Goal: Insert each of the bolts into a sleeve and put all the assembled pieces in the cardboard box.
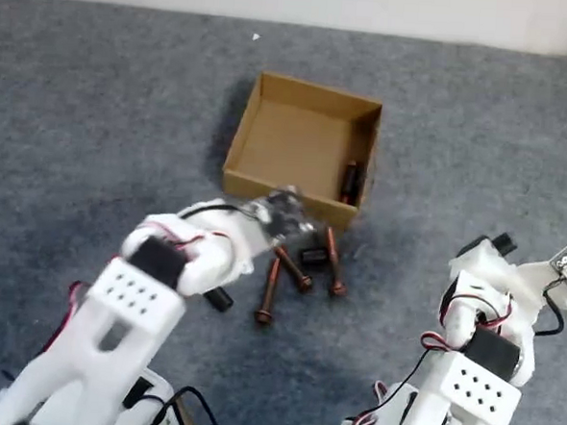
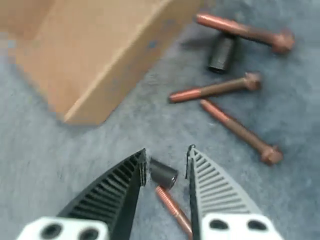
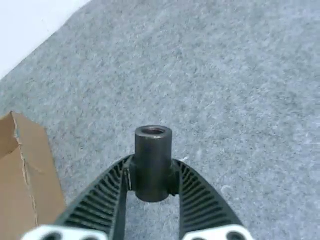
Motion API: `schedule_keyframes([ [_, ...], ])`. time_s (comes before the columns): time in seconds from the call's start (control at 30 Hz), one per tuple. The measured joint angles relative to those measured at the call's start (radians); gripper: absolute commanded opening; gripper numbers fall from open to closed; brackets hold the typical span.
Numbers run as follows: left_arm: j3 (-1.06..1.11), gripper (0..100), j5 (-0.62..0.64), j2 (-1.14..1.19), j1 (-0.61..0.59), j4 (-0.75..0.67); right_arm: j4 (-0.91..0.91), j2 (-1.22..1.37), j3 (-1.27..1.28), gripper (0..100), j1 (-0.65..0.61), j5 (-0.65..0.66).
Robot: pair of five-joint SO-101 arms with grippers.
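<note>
My left gripper (image 2: 166, 155) hangs just in front of the cardboard box (image 1: 238, 142), open over a copper bolt (image 2: 173, 208) that has a black sleeve (image 2: 164, 173) on its end. In the high view this gripper (image 1: 285, 211) is at the box's near wall. Three loose copper bolts (image 1: 268, 291) (image 1: 294, 269) (image 1: 334, 262) lie on the carpet below the box, with a loose black sleeve (image 1: 312, 256) among them. One assembled piece (image 1: 348, 183) rests inside the box. My right gripper (image 3: 152, 162) is far right, shut on an upright black sleeve (image 3: 152, 150).
Another black sleeve (image 1: 218, 300) lies on the grey carpet beside the left arm. The box's corner (image 3: 20, 175) shows beside the right gripper. Open carpet stretches between the bolts and the right arm.
</note>
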Motion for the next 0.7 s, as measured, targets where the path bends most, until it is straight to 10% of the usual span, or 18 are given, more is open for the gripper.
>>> schedule_keyframes([
  [0.7,-0.433,15,-0.278,0.835,0.164,0.0,0.0,0.0,0.0,0.4,-0.002,0.0],
])
